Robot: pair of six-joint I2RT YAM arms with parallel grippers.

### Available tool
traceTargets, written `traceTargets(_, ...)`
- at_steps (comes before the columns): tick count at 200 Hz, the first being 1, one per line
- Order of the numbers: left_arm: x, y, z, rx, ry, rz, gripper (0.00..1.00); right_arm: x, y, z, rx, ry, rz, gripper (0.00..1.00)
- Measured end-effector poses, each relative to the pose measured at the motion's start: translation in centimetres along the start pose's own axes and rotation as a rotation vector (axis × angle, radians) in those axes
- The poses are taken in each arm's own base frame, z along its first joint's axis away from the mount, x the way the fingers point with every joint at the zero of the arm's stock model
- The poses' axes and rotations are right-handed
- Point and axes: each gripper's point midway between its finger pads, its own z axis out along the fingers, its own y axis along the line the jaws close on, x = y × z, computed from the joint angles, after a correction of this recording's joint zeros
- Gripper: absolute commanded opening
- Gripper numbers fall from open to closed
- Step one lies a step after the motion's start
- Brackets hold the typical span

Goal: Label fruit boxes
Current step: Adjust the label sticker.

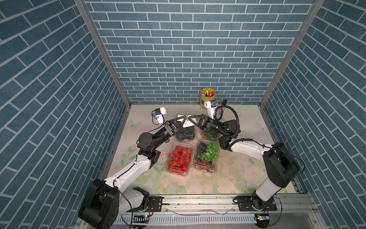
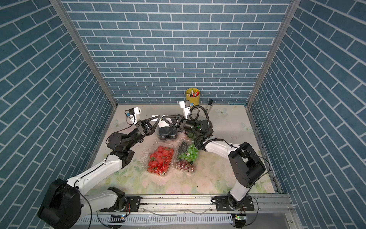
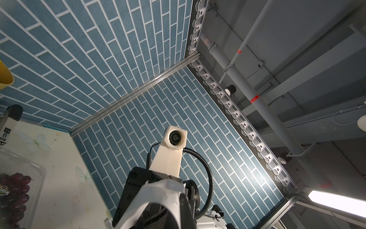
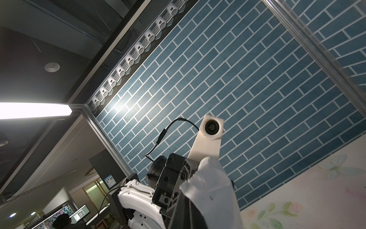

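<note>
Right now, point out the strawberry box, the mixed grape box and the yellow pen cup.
strawberry box (image 1: 182, 144): top view, bare far end.
mixed grape box (image 1: 205, 170): top view, near rim.
yellow pen cup (image 1: 204, 100): top view, outer wall.

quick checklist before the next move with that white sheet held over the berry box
1. left gripper shut on the white sheet: ok
2. right gripper shut on the same sheet: ok
3. black berry box below the sheet: ok
4. a sticker lifted off the sheet: cannot tell
5. strawberry box uncovered: ok
6. purple grape box visible from above: not ok, the right arm hangs over it
</note>
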Motion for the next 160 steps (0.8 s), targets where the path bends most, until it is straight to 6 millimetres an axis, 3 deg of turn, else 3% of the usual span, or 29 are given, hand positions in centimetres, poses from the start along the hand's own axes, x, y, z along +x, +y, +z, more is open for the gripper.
traceTargets(160,0.07,0.57,0.17,0.0,0.003,-0.001,0.0,0.24,-0.06,0.08,-0.001,0.007,0.005,0.0)
